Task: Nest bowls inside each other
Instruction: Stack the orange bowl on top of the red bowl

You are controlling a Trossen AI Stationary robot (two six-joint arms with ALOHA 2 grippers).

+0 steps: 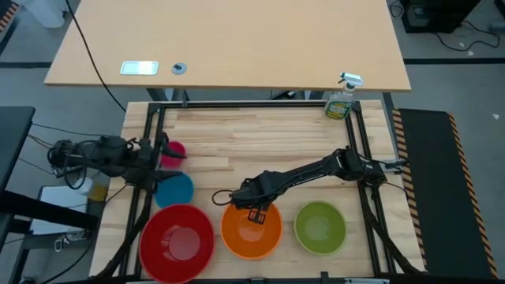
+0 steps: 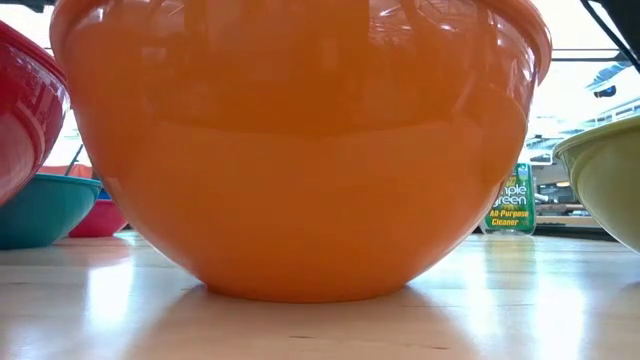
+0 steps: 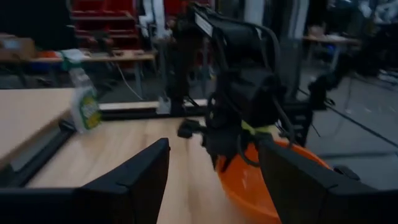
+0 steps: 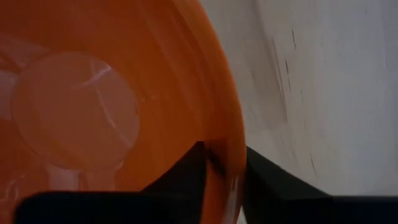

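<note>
Along the table's near edge stand the red bowl (image 1: pixel 177 241), the orange bowl (image 1: pixel 251 230) and the green bowl (image 1: pixel 319 227), each on its base. Behind the red one sit the blue bowl (image 1: pixel 175 189) and the pink bowl (image 1: pixel 170 153). My right gripper (image 1: pixel 254 211) reaches down onto the orange bowl's far rim and is shut on it. My left gripper (image 1: pixel 162 162) hangs open at the table's left edge, near the pink and blue bowls, its fingers (image 3: pixel 140 180) wide apart with nothing between them. My right gripper pinches the orange bowl's far rim (image 4: pixel 229 155) between its two fingers, one finger (image 4: pixel 186 171) inside the bowl and the other (image 4: pixel 273 180) outside. The fingers come from above, pointing down. The bowl stands upright with its base (image 2: pixel 300 285) on the table.
A green spray bottle (image 1: pixel 341 99) stands at the table's far right corner. A dark metal frame (image 1: pixel 150 134) runs around the tabletop. Bare wood (image 1: pixel 260 142) lies between the far edge and the bowls.
</note>
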